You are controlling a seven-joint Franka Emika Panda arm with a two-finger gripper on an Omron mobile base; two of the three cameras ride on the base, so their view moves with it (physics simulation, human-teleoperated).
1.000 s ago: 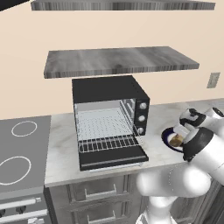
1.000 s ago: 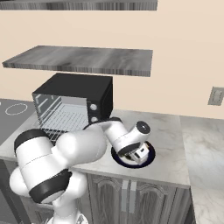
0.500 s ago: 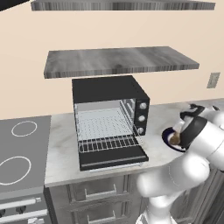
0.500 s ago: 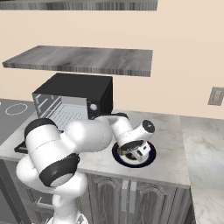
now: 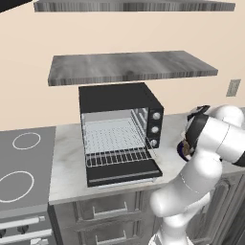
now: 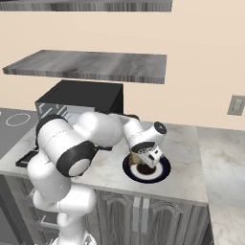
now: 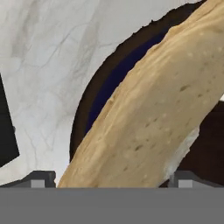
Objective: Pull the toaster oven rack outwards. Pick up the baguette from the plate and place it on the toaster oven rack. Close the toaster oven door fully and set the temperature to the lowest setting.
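The tan baguette (image 7: 148, 127) is held above the plate (image 7: 114, 78), running diagonally across the hand view. My gripper (image 7: 112, 179) is closed, with one fingertip on each side of the loaf's near end. In the right base view the gripper (image 6: 143, 161) is raised above the plate (image 6: 162, 172), holding the baguette (image 6: 136, 157). The toaster oven door (image 5: 125, 173) lies folded down. The toaster oven rack (image 5: 118, 156) is slid out over it. The temperature knob (image 5: 156, 115) is the top one on the oven's right panel.
The toaster oven (image 5: 117, 119) stands on the marble counter (image 5: 67, 167) under a grey wall shelf (image 5: 129, 67). A stovetop (image 5: 24, 162) lies to its left. My own arm (image 6: 72, 148) bends between the oven and the plate. A wall socket (image 6: 236, 105) sits at the right.
The hand has risen from the plate and now holds the baguette. The arm's elbow has swung over. The jaws are closed on the loaf.
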